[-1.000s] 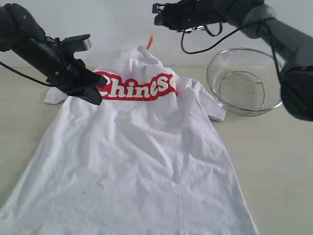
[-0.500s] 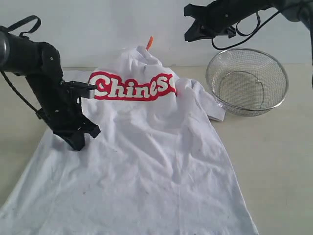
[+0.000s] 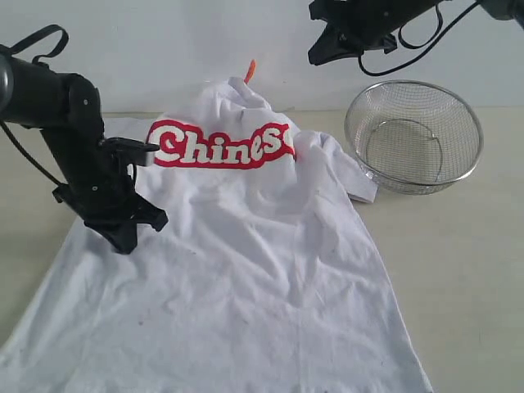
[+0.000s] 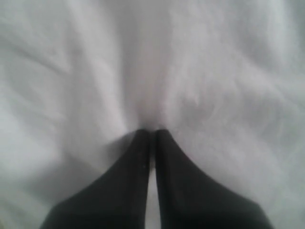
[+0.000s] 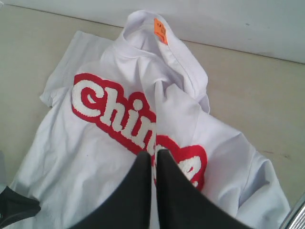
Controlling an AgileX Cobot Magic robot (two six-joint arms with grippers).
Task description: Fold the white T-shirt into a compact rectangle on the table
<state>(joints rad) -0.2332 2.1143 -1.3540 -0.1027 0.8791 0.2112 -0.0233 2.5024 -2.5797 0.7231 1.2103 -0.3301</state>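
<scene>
The white T-shirt (image 3: 246, 270) lies spread chest-up on the table (image 3: 467, 270), its collar bunched at the back with the orange tag (image 3: 251, 70) sticking up. The red "Chinese" lettering (image 3: 221, 143) is partly creased on the right. My left gripper (image 3: 127, 237) points down onto the shirt's left side. In the left wrist view its tips (image 4: 151, 131) are shut, and the cloth (image 4: 214, 71) puckers around them. My right gripper (image 3: 313, 56) hangs high above the collar, shut and empty. Its tips (image 5: 155, 153) hover over the lettering (image 5: 119, 119) and the tag (image 5: 160, 29).
A round wire-mesh basket (image 3: 413, 135) stands on the table just right of the shirt's right sleeve (image 3: 352, 176). A pale wall runs along the table's far edge. Bare table (image 5: 252, 105) shows right of the shirt.
My left gripper came down from the lettering to the shirt's left side and has stayed there. My right gripper swung right.
</scene>
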